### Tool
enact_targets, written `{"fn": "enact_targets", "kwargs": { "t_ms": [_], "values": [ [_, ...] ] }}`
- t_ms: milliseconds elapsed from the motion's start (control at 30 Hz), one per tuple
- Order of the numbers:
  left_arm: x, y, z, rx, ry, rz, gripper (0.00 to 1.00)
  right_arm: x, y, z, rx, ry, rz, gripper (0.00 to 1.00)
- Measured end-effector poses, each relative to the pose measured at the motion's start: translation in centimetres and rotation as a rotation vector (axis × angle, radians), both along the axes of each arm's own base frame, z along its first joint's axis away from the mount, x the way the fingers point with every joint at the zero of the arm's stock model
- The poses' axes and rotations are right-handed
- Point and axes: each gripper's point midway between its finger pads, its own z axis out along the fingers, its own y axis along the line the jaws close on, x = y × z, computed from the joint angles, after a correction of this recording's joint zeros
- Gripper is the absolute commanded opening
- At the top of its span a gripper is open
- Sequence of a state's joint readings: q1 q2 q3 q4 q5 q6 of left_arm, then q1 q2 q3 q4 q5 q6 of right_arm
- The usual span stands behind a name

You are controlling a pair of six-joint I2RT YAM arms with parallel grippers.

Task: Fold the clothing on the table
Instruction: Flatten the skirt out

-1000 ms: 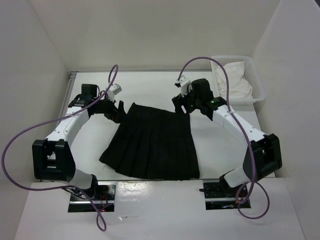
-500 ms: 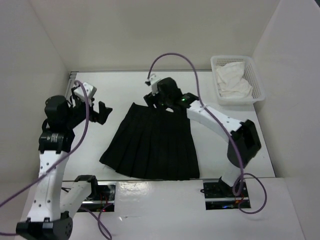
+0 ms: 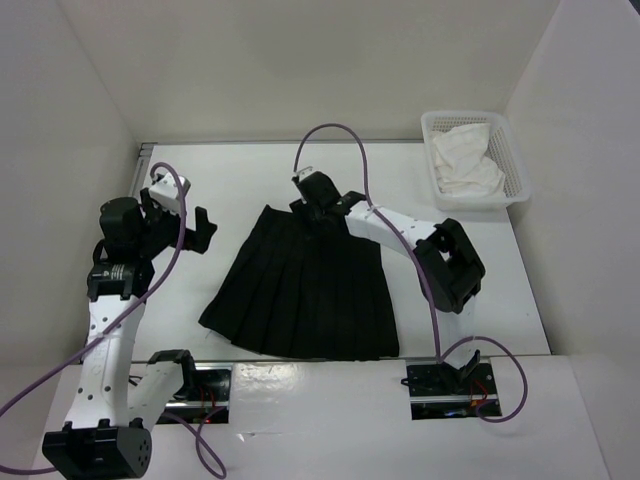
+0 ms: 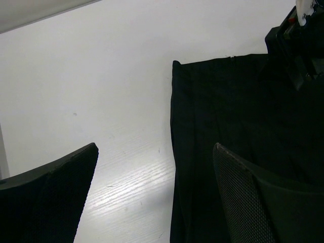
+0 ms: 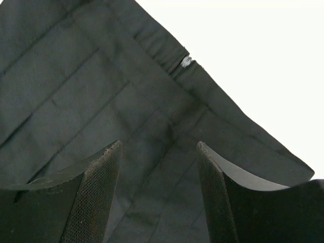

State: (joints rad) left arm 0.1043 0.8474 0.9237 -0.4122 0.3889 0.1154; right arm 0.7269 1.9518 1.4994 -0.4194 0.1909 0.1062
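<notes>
Skirt [image 3: 300,290], waistband middle hidden (under right hand [image 5: 159,147])

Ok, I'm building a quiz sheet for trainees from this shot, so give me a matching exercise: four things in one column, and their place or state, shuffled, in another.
Things:
1. skirt
2. basket
3. left gripper
4. right gripper

Place or state:
A. wide open, left of the skirt
B. far right corner of the table, white cloth inside
C. black, spread flat mid-table
D. jaws apart, just over the waistband

Pairs: 1-C, 2-B, 3-A, 4-D
</notes>
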Motion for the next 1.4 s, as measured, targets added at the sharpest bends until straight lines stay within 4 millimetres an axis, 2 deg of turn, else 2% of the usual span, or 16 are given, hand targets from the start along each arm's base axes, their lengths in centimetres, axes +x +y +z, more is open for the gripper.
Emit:
{"fn": "enact_targets", "kwargs": {
  "t_ms": [100,333,767,1133,1400],
  "values": [
    [0.0,0.0,0.2,-0.007,-0.007,0.004,1.0,0.5,0.1,0.3,0.008,-0.01,-0.026,0.66],
    [0.1,0.0,0.5,-0.009,-0.017,0.007,1.0,0.5,-0.2,-1.7,-0.022,0.018,-0.048,0.66],
    [0.1,0.0,0.4,-0.009,-0.016,0.008,1.0,0.7,-0.9,-2.7,-0.035,0.034,-0.085,0.66],
    [0.2,0.1,0.4,-0.007,-0.017,0.015,1.0,2.3,-4.1,-4.9,-0.044,0.087,-0.187,0.63],
    [0.2,0.2,0.4,-0.005,-0.017,0.018,1.0,1.7,-3.5,-5.8,-0.022,0.131,-0.165,0.61]
  ]
}}
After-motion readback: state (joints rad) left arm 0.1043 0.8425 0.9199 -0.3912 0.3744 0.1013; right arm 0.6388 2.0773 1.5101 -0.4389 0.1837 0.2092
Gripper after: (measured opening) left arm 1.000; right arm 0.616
